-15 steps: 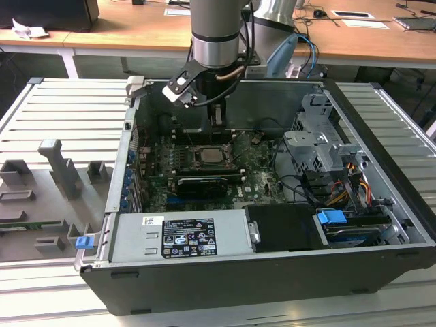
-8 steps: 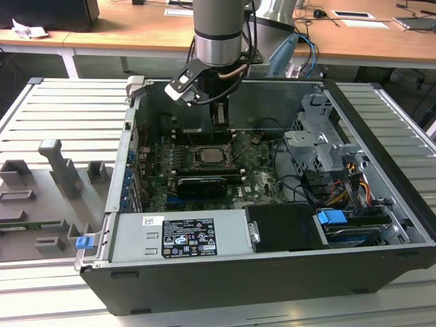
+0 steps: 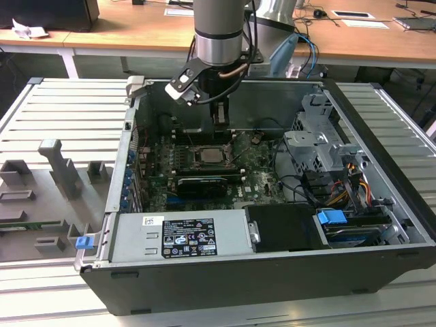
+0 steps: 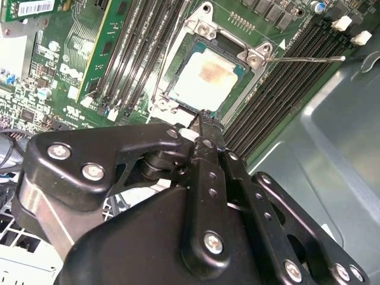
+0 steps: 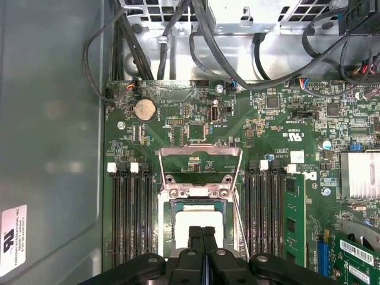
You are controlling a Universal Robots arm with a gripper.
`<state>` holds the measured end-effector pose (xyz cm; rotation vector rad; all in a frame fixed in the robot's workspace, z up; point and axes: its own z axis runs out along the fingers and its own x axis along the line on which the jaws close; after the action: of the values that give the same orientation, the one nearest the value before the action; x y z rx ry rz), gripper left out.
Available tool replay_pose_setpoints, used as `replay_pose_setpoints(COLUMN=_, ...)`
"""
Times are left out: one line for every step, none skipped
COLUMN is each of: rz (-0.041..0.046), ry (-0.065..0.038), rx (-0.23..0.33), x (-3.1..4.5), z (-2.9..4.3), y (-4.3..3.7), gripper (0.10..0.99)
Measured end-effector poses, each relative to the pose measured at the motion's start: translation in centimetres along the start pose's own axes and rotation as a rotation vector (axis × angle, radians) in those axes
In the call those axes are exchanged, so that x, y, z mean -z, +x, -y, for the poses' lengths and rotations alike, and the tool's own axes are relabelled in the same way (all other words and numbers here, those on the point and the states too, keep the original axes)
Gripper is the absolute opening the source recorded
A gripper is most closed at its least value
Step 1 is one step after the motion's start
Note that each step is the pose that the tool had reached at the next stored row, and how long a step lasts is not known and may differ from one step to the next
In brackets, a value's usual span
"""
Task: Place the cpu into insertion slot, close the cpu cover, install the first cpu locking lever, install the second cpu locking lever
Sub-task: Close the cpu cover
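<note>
Cover-closing step, as judged: the cpu already lies flat in the insertion slot, its pale silver-beige face smudged tan at centre, while the cpu cover stands swung open. The gripper hangs with fingers pinched together and empty (contact with the chip cannot be told), the slot at about 6 o'clock of it in the exterior view. Lowering the thin frame calls for a push on its free edge, clear of the loose locking lever.
</note>
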<state>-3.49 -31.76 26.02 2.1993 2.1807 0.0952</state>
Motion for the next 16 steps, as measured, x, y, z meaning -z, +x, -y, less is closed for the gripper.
replay_pose_setpoints(rz=-0.0002, ry=0.000, rx=0.000, x=0.00, z=-0.01, y=0.00, gripper=0.106)
replay_pose_setpoints(rz=-0.0002, ry=0.000, rx=0.000, x=0.00, z=-0.03, y=0.00, gripper=0.106)
replay_pose_setpoints(rz=-0.0001, ry=0.000, rx=0.000, x=0.02, z=-0.19, y=0.00, gripper=0.106)
replay_pose_setpoints(rz=0.0000, ry=0.000, rx=-0.001, x=0.00, z=-0.80, y=0.00, gripper=0.106)
replay_pose_setpoints(rz=-0.0001, ry=0.000, rx=-0.002, x=0.57, z=-0.86, y=0.05, gripper=0.106)
replay_pose_setpoints(rz=-0.0003, ry=0.000, rx=-0.002, x=0.65, z=-0.92, y=0.06, gripper=0.106)
replay_pose_setpoints(rz=-0.0003, ry=0.000, rx=-0.002, x=0.66, z=-0.97, y=0.06, gripper=0.106)
replay_pose_setpoints(rz=-0.0001, ry=0.000, rx=-0.002, x=0.66, z=-1.03, y=0.07, gripper=0.106)
replay_pose_setpoints(rz=-0.0001, ry=0.000, rx=-0.002, x=0.66, z=-1.13, y=0.07, gripper=0.106)
replay_pose_setpoints(rz=-0.0001, ry=0.000, rx=-0.002, x=0.66, z=-1.20, y=0.07, gripper=0.106)
replay_pose_setpoints(rz=-0.0001, ry=0.000, rx=-0.002, x=0.65, z=-1.30, y=0.08, gripper=0.106)
replay_pose_setpoints(rz=-0.0001, ry=0.000, rx=-0.002, x=0.65, z=-1.37, y=0.08, gripper=0.106)
replay_pose_setpoints(rz=0.0000, ry=0.000, rx=-0.002, x=0.64, z=-1.44, y=0.09, gripper=0.106)
replay_pose_setpoints(rz=0.0000, ry=0.000, rx=-0.002, x=0.64, z=-1.49, y=0.09, gripper=0.106)
replay_pose_setpoints(rz=-0.0001, ry=0.000, rx=-0.002, x=0.64, z=-1.56, y=0.10, gripper=0.106)
replay_pose_setpoints(rz=-0.0001, ry=0.000, rx=-0.002, x=0.64, z=-1.60, y=0.10, gripper=0.106)
